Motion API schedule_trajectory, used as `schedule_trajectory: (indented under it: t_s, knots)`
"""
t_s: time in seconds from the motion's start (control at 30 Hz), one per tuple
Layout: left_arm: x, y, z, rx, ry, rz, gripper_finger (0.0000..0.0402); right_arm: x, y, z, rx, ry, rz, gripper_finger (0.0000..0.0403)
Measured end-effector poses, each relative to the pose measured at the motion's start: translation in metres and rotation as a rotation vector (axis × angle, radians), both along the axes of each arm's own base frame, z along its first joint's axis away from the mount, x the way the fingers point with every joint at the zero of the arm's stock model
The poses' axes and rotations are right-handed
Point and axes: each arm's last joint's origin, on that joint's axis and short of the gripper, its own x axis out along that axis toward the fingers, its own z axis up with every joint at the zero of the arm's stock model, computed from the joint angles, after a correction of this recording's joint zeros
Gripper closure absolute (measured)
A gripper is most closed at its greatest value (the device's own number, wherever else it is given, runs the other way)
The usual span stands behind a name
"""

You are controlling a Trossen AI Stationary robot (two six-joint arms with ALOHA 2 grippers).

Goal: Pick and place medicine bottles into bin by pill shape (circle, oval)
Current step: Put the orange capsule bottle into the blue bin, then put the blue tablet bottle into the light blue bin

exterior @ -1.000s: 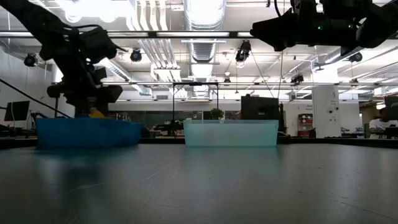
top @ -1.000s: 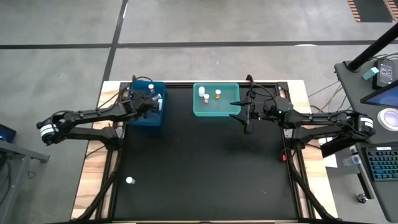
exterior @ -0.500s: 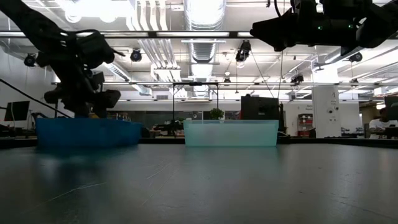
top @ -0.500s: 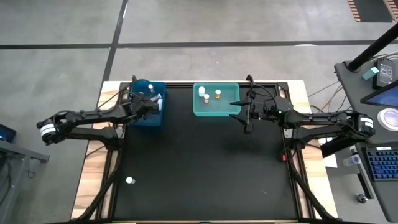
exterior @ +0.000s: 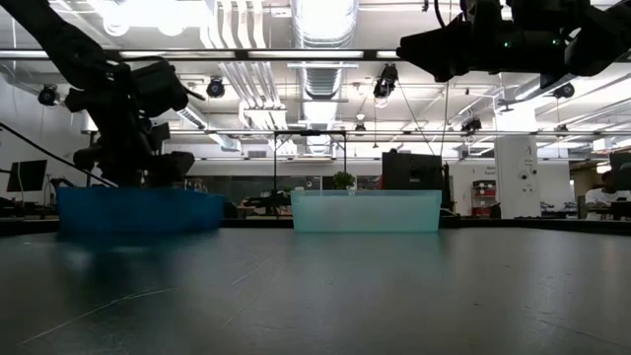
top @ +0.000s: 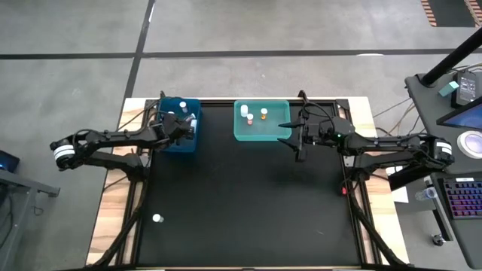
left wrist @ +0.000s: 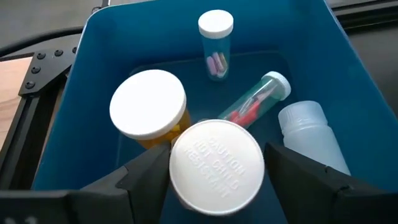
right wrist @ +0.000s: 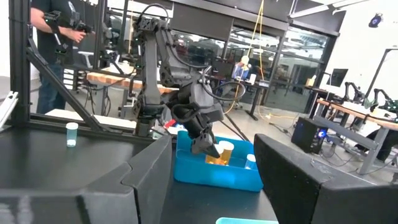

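My left gripper (left wrist: 216, 186) reaches down into the blue bin (left wrist: 74, 99). A medicine bottle with a wide white cap (left wrist: 216, 163) stands upright between its open fingers, and I see a thin gap at the cap's side. Beside it in that bin are an amber bottle (left wrist: 148, 112), an upright clear bottle (left wrist: 216, 37), a clear bottle lying down (left wrist: 255, 102) and a white bottle (left wrist: 311, 134). The teal bin (top: 280, 128) holds three small bottles (top: 250, 117). My right gripper (top: 299, 143) hangs open and empty by the teal bin's right near corner.
One lone bottle (top: 157, 218) stands on the black table top near its left near corner. The two bins sit side by side at the far edge. A person (right wrist: 59, 37) stands in the room beyond the table.
My left gripper has sunk into the blue bin with the amber-bodied bottle, which a second ago showed above the bin's rim in the low view and now sits below it. My right arm has kept still.
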Motion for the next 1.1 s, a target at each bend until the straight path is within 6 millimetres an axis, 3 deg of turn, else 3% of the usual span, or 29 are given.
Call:
schedule_trajectory:
  t_s: [0.23,0.53,0.7,0.9,1.1]
  knots:
    - [0.002,0.001,0.008,-0.001,0.010,-0.047,0.0144,0.000,0.000,0.000,0.000,0.001,0.000,0.0184]
    - [0.003,0.000,0.035,-0.022,0.016,-0.062,0.0143,0.000,0.000,0.000,-0.001,0.001,0.000,0.0184]
    - [0.011,-0.004,0.053,-0.066,-0.074,-0.164,0.0143,0.000,0.000,0.000,-0.005,0.001,-0.001,0.0184]
    - [0.026,-0.019,0.081,-0.083,-0.134,-0.316,0.0143,0.000,0.000,0.000,-0.007,0.001,-0.002,0.0184]
    - [0.043,-0.046,0.110,-0.082,-0.182,-0.489,0.0143,0.000,0.000,0.000,-0.010,0.000,-0.002,0.0184]
